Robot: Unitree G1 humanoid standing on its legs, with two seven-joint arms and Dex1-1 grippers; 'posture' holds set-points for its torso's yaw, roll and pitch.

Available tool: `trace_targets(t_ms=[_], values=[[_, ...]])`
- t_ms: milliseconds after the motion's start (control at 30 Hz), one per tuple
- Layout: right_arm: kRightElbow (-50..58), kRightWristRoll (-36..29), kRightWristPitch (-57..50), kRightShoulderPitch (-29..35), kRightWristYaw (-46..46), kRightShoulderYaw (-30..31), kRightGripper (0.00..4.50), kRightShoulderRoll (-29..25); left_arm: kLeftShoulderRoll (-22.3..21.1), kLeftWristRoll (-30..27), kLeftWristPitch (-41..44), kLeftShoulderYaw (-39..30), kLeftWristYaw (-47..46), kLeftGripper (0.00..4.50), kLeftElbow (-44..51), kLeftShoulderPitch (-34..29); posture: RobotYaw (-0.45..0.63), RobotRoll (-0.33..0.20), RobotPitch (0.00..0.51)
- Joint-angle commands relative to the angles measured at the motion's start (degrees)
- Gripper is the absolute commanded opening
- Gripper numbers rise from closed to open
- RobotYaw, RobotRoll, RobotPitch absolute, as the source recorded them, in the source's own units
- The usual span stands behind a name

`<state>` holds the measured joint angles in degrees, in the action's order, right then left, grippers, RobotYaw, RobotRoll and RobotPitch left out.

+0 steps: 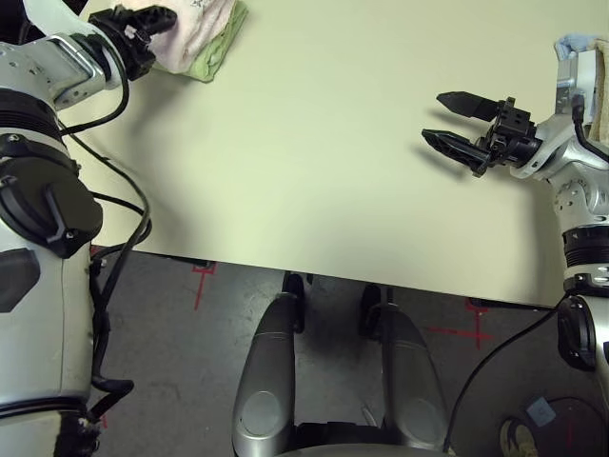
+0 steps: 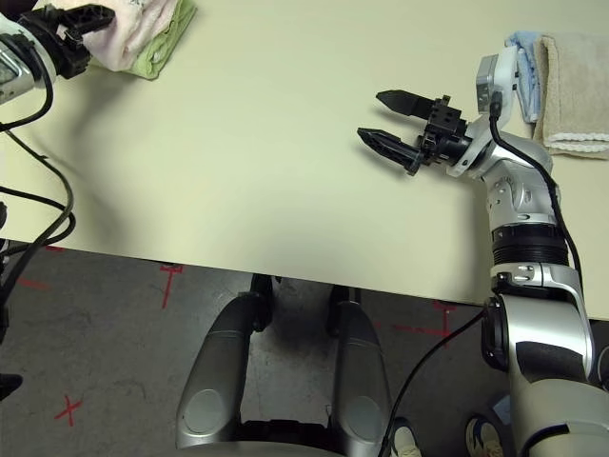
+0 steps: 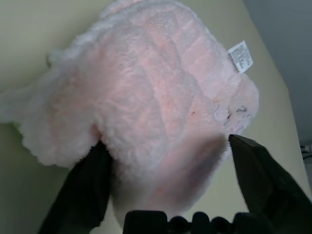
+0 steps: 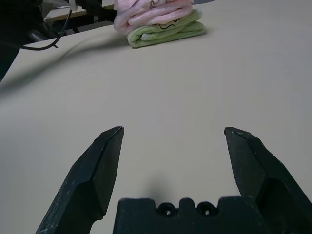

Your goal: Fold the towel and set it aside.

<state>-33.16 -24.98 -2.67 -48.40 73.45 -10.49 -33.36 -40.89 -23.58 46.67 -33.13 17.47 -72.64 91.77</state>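
Pale surface ahead of me: the folded pink towel sits on a green towel at the far left corner. My left gripper is spread wide around it; my right gripper hangs wide, holding nothing.

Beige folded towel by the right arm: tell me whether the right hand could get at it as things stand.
Probably not straight away: the right hand is open but points away from the beige folded towel, which lies behind its wrist beside a light blue towel. The arm would need to turn back.
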Motion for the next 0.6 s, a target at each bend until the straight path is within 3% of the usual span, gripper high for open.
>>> trace_targets(t_ms=[33, 167, 433, 600], values=[[-0.6, 0.5, 0.8, 0.4, 0.3, 0.2, 4.5, -0.3, -0.5, -0.3, 3.2, 0.2, -3.1, 4.47, 0.0, -1.3, 0.08, 0.0, 0.45], [-0.9, 0.4, 1.1, 0.3, 0.4, 0.3, 4.5, -0.1, -1.6, 0.3, 6.1, 0.9, -5.2, 4.47, 0.5, -2.9, 0.08, 0.0, 0.451], [-1.8, 0.4, 1.5, 0.1, 0.5, 0.2, 4.5, -0.1, -5.7, 3.2, 22.5, 13.5, 8.3, 4.47, 8.9, -0.1, 0.11, 0.0, 0.452], [-2.9, 0.5, 2.1, -0.6, 0.4, 0.4, 4.5, 0.4, -5.9, 1.2, 25.0, 12.5, 9.1, 4.47, 10.8, 3.8, 0.11, 0.0, 0.451]])
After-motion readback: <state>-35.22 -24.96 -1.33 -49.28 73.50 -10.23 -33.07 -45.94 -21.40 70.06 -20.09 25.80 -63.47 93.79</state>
